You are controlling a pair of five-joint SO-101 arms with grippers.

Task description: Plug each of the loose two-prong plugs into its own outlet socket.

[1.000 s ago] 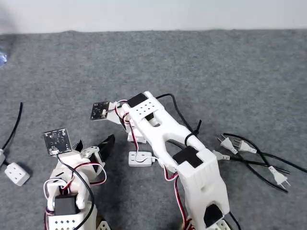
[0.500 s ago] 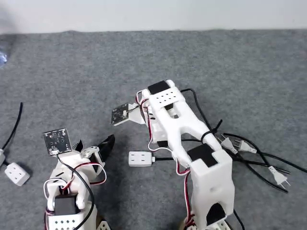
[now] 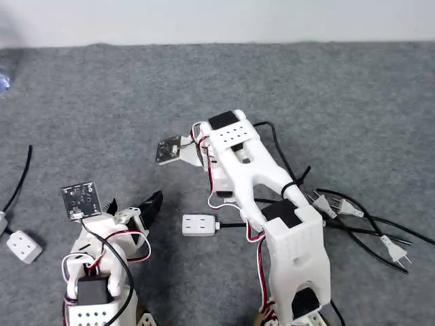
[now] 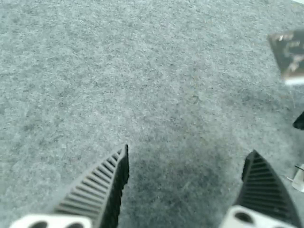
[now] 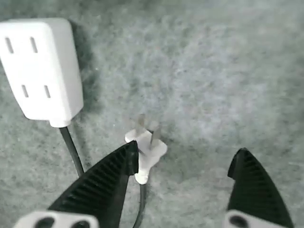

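Right gripper [image 5: 186,149]: jaws were found spread wide and holding nothing, poised low over the grey mat [image 3: 340,102]. A white two-prong plug [image 5: 145,142] was seen lying on the mat just beside the inner edge of one finger; whether it was touched by that finger could not be told. Its prongs were pointed away from the gripper, and a black cable was seen trailing back from it.

A white outlet socket [image 5: 40,69] was noted near that plug, apart from it, slots facing up and unoccupied. In the high view the same socket [image 3: 199,225] was placed between the two arms, close against the right arm.

Left gripper [image 4: 188,152]: jaws were likewise found spread, with bare mat between them. In the high view it [image 3: 146,206] was placed near the table's near edge, left of the socket.

A second outlet socket [image 3: 24,246] was recorded at the far left of the mat. Three loose plugs [image 3: 346,207] with tangled black cables were recorded on the right side, well apart from both sockets.
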